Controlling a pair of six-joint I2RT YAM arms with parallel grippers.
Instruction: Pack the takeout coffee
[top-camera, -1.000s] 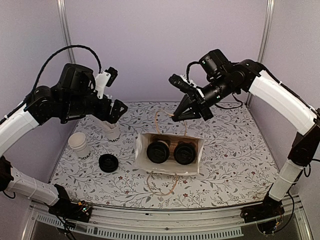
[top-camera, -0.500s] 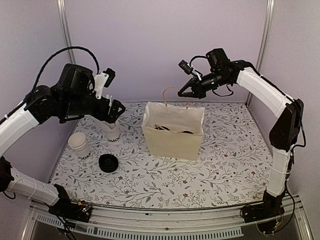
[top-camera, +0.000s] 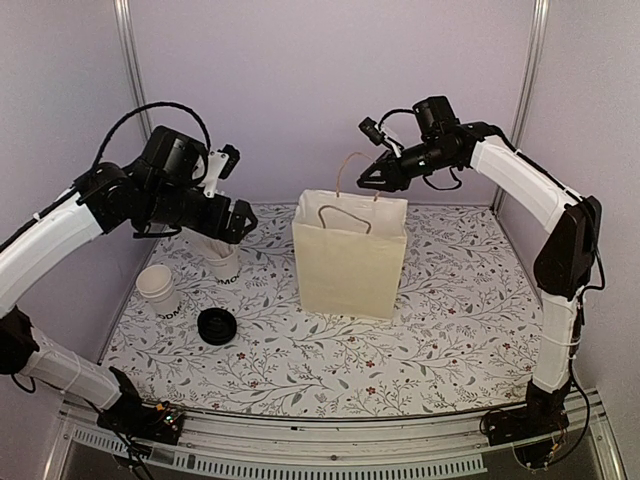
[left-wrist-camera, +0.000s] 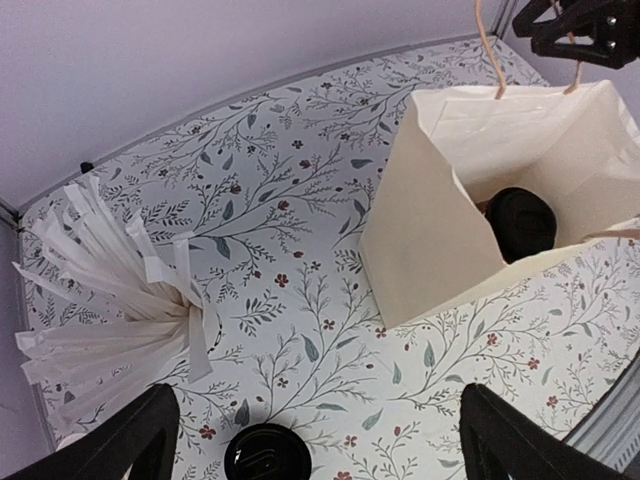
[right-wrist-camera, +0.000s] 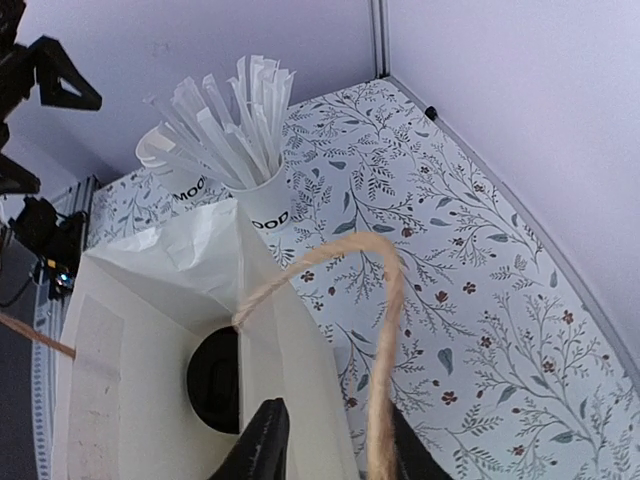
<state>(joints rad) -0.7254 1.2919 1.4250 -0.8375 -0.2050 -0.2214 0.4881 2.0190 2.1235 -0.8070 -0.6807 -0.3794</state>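
Note:
The cream paper bag (top-camera: 350, 262) stands upright mid-table. The takeout coffee is inside it. Only its black lid shows, in the left wrist view (left-wrist-camera: 522, 222) and in the right wrist view (right-wrist-camera: 212, 380); it is hidden in the top view. My right gripper (top-camera: 366, 181) is above the bag's back rim, opening around the twine handle (right-wrist-camera: 385, 330), which runs up between its fingers (right-wrist-camera: 265, 440). My left gripper (top-camera: 236, 220) is open and empty, hovering left of the bag over the cup of white sticks (top-camera: 222, 262).
Stacked lidless white cups (top-camera: 160, 290) stand at the left. A loose black lid (top-camera: 217, 325) lies in front of them and shows in the left wrist view (left-wrist-camera: 266, 455). The white sticks (left-wrist-camera: 110, 290) fan out widely. The bag's front handle (top-camera: 345, 215) stands up above its front rim.
The bag lay on its side with two black lids showing; it now stands upright, raised by its handle in my right gripper. My left arm shifted slightly right.

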